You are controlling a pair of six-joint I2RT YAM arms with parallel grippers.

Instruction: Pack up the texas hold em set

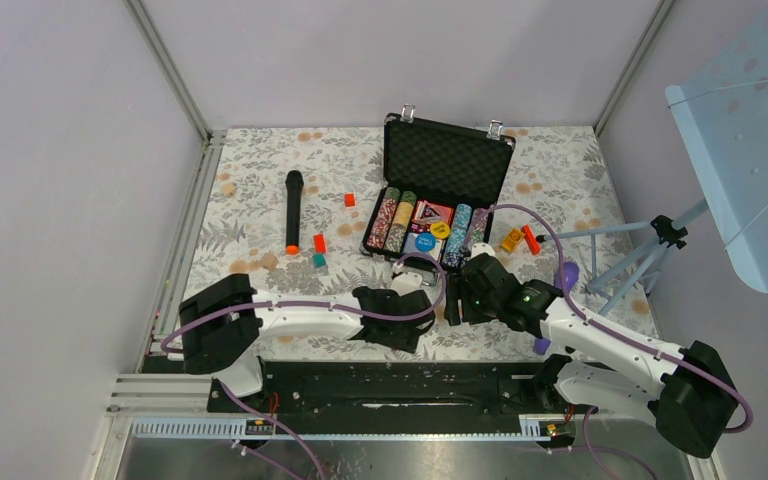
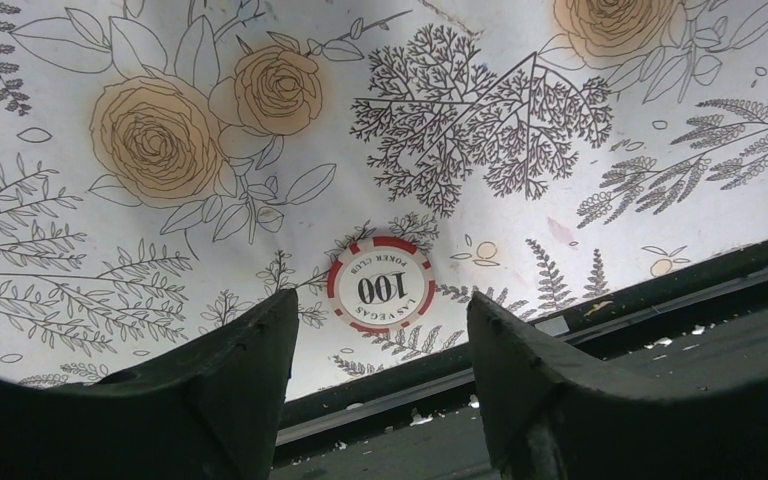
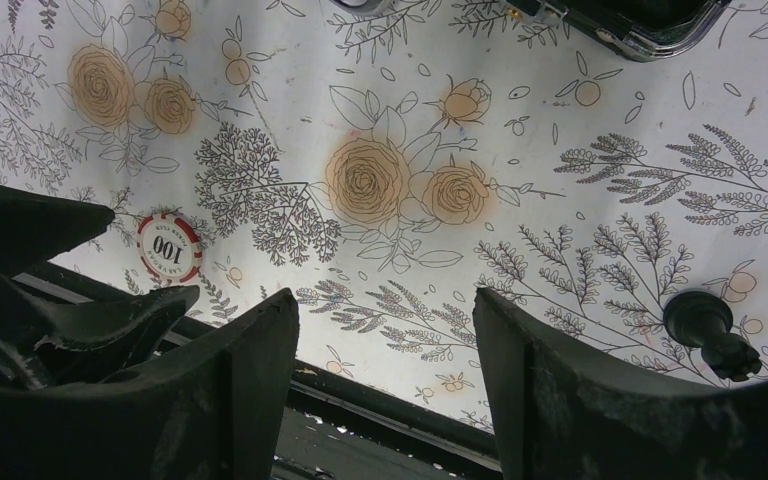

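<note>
The black briefcase [image 1: 448, 160] lies open at the back of the table. Rows of striped poker chips [image 1: 392, 222], a card deck [image 1: 432, 213], a yellow button [image 1: 441, 229] and a blue button [image 1: 424, 241] sit in its tray. One red-and-white "100" chip [image 2: 381, 287] lies flat on the flowered cloth near the front edge, also seen as the chip [image 3: 169, 246] in the right wrist view. My left gripper [image 2: 380, 310] is open just in front of it, with nothing between its fingers. My right gripper [image 3: 385, 305] is open over bare cloth, beside the left one.
A black microphone [image 1: 293, 210] with an orange end lies left of the case, with small red [image 1: 319, 242] and teal [image 1: 318, 259] blocks nearby. Orange and red pieces [image 1: 511, 239] sit right of the case. A tripod [image 1: 650, 250] stands at the right edge, its foot [image 3: 705, 325] near my right gripper.
</note>
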